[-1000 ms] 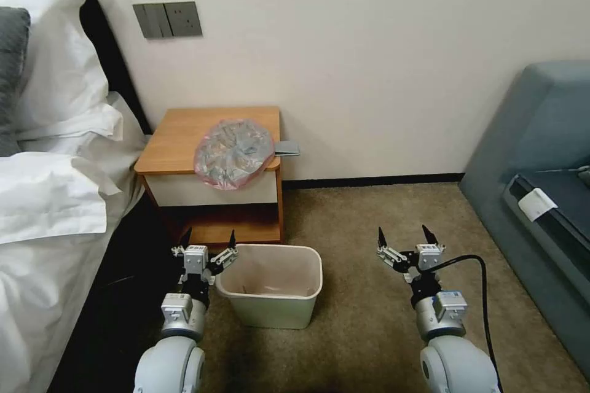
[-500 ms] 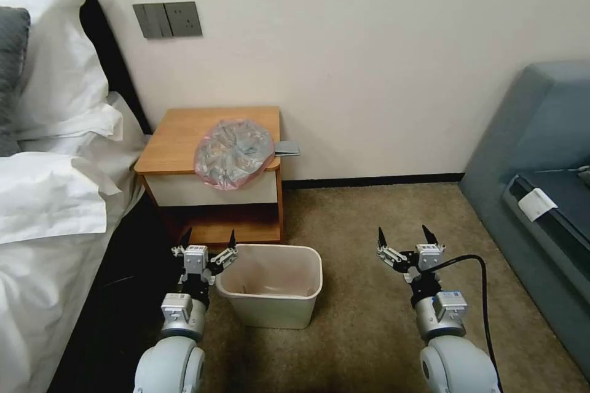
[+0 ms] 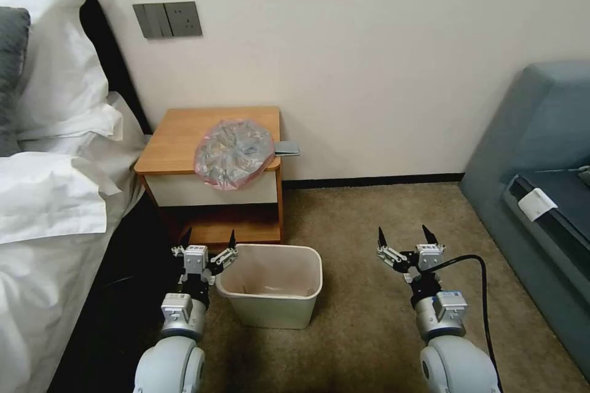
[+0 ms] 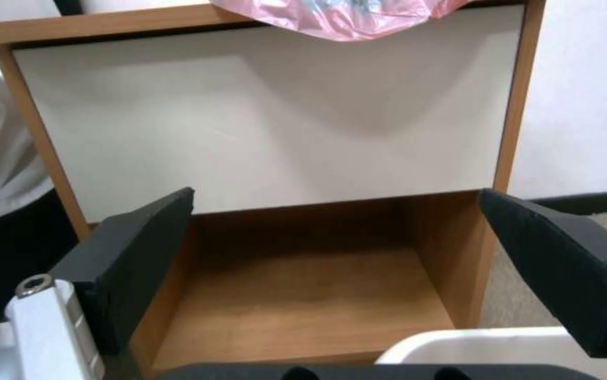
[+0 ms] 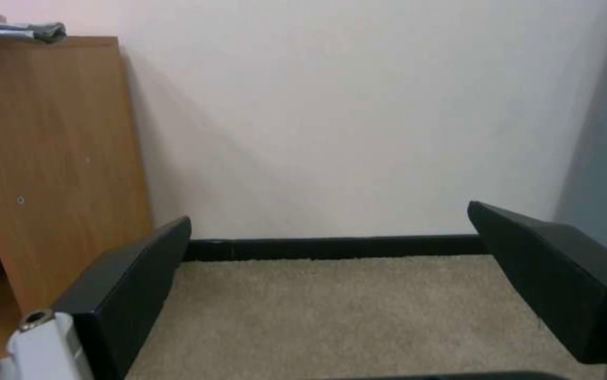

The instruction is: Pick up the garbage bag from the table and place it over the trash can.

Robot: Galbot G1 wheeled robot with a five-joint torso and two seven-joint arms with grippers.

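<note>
While both grippers hang wide apart and empty, the crinkly greyish-pink plastic garbage bag [image 3: 233, 153] overhangs the orange-brown wooden counter's [image 3: 178, 135] front edge, above and ahead of the nearer left gripper [image 3: 208, 239]; right gripper [image 3: 403, 234] farther

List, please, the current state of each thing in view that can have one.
Garbage bag: crumpled on the table, front edge overhanging.
Table: drawer shut, lower shelf bare.
Trash can: upright on the carpet, unlined.
Left gripper: open, low beside the can.
Right gripper: open, low above the carpet.
</note>
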